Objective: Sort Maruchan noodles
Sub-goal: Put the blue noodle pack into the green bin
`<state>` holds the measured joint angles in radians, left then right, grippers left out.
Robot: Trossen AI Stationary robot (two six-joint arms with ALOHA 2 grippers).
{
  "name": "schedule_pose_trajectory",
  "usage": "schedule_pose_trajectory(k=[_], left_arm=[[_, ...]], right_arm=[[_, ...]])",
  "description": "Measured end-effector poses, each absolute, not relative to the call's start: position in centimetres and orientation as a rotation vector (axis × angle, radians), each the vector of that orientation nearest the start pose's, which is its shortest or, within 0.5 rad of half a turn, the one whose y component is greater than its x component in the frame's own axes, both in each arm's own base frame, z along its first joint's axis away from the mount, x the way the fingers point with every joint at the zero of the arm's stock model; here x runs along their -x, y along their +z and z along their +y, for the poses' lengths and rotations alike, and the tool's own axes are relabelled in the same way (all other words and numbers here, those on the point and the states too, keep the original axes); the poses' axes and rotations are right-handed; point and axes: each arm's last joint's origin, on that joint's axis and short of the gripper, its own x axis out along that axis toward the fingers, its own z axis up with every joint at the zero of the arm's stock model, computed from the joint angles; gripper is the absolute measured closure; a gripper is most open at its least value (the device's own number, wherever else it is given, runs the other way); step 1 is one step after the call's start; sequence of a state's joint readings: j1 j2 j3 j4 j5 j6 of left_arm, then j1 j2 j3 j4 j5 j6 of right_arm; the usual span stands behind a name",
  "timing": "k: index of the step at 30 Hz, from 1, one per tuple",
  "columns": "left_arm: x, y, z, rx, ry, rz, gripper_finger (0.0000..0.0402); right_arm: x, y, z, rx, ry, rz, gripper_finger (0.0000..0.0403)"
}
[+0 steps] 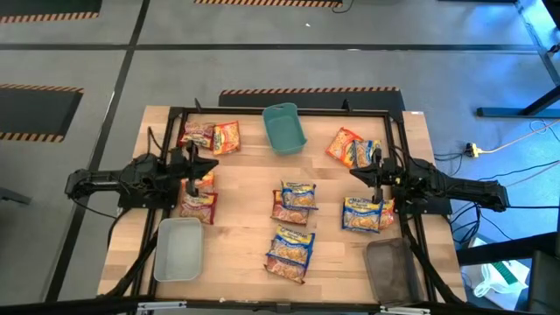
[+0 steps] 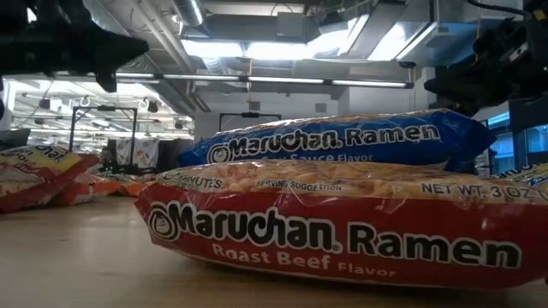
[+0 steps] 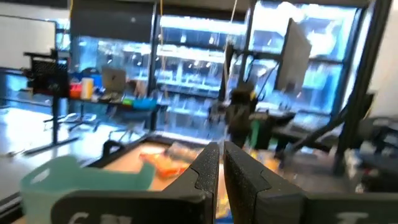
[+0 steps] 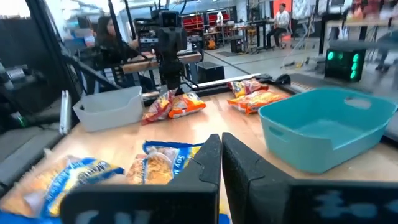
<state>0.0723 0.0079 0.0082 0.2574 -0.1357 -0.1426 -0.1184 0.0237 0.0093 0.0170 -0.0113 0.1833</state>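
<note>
Several Maruchan noodles packets lie flat across the wooden table. A red one [image 1: 199,133] and an orange one [image 1: 226,137] are at the far left. An orange one [image 1: 344,144] and a blue one [image 1: 366,153] are at the far right. In the middle, a blue packet [image 1: 298,194] rests on a red one [image 2: 342,235]. My left gripper [image 1: 213,166] hovers shut over the left side, above the packets [image 1: 199,204]. My right gripper [image 1: 353,172] hovers shut over the right side, near a blue packet [image 1: 362,214]. Both hold nothing.
A teal tray [image 1: 284,127] stands at the far middle, a light grey tray [image 1: 178,250] at the near left and a dark tray [image 1: 392,269] at the near right. A black frame [image 1: 280,112] runs around the table. People sit in the room beyond.
</note>
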Motion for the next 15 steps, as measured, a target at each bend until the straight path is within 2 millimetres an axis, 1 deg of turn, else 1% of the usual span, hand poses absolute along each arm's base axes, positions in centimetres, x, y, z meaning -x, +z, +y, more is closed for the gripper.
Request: schedule_pose_trajectory(k=[2,4,7,10,15], left_arm=[[-9.2,19.6,1.1,0.157,0.188,-0.334,0.0383],[-9.0,20.0,1.2,0.166,0.225,-0.382,0.0383],[-8.9,20.3,1.4,0.203,0.294,-0.424,0.0383],[-8.8,20.3,1.5,0.210,0.317,-0.429,0.0383],[-9.2,20.0,1.6,0.207,0.341,-0.395,0.0383]], right_arm=[[-9.8,16.7,-1.1,-0.250,-0.100,-0.021,0.0398],[-9.8,16.8,-1.1,-0.258,-0.108,-0.037,0.0398],[-9.8,17.1,-1.3,-0.273,-0.172,-0.082,0.0398],[-9.7,17.7,-1.5,-0.306,-0.229,-0.146,0.0398],[-9.8,18.8,-1.8,-0.310,-0.306,-0.272,0.0398]])
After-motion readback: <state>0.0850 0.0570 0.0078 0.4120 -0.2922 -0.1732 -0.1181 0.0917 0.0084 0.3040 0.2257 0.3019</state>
